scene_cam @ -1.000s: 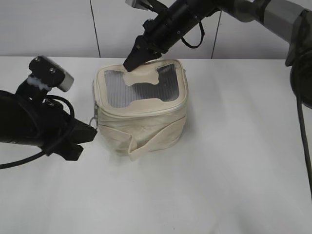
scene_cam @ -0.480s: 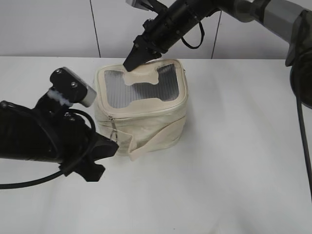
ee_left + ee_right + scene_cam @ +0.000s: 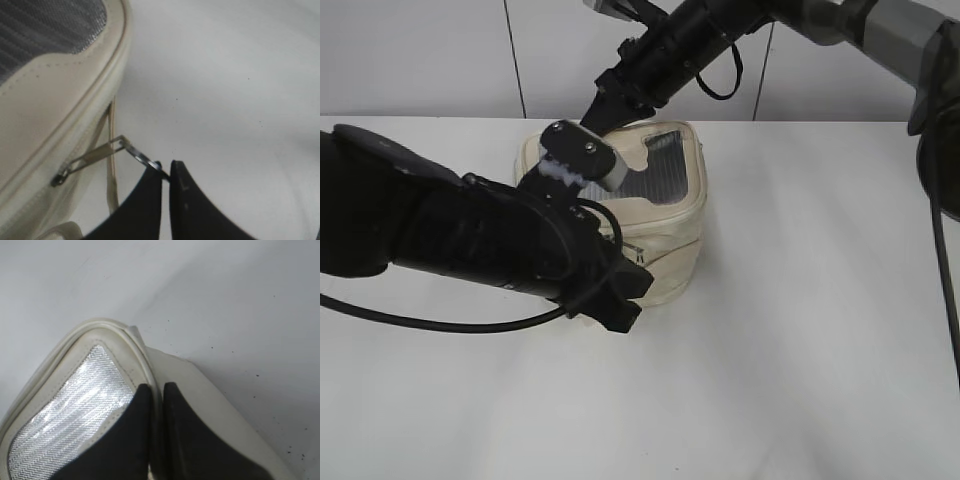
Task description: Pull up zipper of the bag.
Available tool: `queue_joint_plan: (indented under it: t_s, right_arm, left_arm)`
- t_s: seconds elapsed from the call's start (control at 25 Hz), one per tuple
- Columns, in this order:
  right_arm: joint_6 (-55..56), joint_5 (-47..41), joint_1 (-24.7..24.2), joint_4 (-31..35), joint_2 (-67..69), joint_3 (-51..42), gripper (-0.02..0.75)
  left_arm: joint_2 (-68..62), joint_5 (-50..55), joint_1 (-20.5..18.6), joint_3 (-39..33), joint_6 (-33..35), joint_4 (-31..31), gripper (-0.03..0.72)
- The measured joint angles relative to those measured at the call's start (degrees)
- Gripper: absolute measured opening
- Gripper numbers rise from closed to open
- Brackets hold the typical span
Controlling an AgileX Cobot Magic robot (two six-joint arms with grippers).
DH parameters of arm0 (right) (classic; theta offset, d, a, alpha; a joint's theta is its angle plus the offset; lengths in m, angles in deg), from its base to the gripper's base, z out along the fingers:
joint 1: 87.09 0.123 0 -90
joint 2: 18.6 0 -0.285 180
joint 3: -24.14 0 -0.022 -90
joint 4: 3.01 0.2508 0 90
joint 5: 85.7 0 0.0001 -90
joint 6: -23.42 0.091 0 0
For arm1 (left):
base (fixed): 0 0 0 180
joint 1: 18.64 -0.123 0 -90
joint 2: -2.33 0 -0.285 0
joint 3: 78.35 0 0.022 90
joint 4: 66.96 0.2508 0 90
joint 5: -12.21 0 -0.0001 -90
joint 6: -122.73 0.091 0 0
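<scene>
Left gripper, pinched on the silver ring pull of the zipper at the bag's front, should draw steadily along the track while the closed right gripper braces the bag's rear rim.

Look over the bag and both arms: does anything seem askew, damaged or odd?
Nothing looks damaged. The bag sits upright. The left end effector is shut on a zipper ring, drawn out taut. The right end effector presses the lid's rim.
</scene>
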Motion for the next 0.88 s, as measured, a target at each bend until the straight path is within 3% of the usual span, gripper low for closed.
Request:
queue_joint_plan:
  t_s: [0.16, 0.28, 0.4, 0.48, 0.56, 0.68, 0.88]
  right_arm:
    - [1.49, -0.05, -0.18, 0.00, 0.00, 0.00, 0.059]
    - [3.25, 0.57, -0.99, 0.65, 0.00, 0.00, 0.172]
    - [5.26, 0.45, -3.22, 0.70, -0.40, 0.05, 0.360]
    - [6.06, -0.44, -5.36, 0.75, -1.10, 0.05, 0.420]
    - [6.93, -0.63, -7.99, 0.86, -2.12, 0.05, 0.430]
    - [8.97, -0.72, -12.62, 1.30, -4.04, -0.08, 0.414]
    - [8.51, -0.72, -19.28, 2.57, -8.35, -7.99, 0.386]
  left_arm:
    - [1.28, 0.24, 0.00, -0.98, -2.06, -0.34, 0.022]
    - [4.27, 1.61, -0.62, -3.29, -6.11, 1.24, 0.076]
    - [8.90, 3.16, -2.58, -6.71, -9.41, 3.11, 0.240]
    - [12.73, 3.31, -4.94, -8.60, -10.94, 3.75, 0.344]
    - [15.92, 3.31, -8.42, -9.20, -12.16, 4.07, 0.403]
    - [17.63, 5.70, -14.57, -6.71, -12.87, 5.81, 0.407]
    - [8.43, 13.67, -21.61, 8.02, -15.99, 13.52, 0.355]
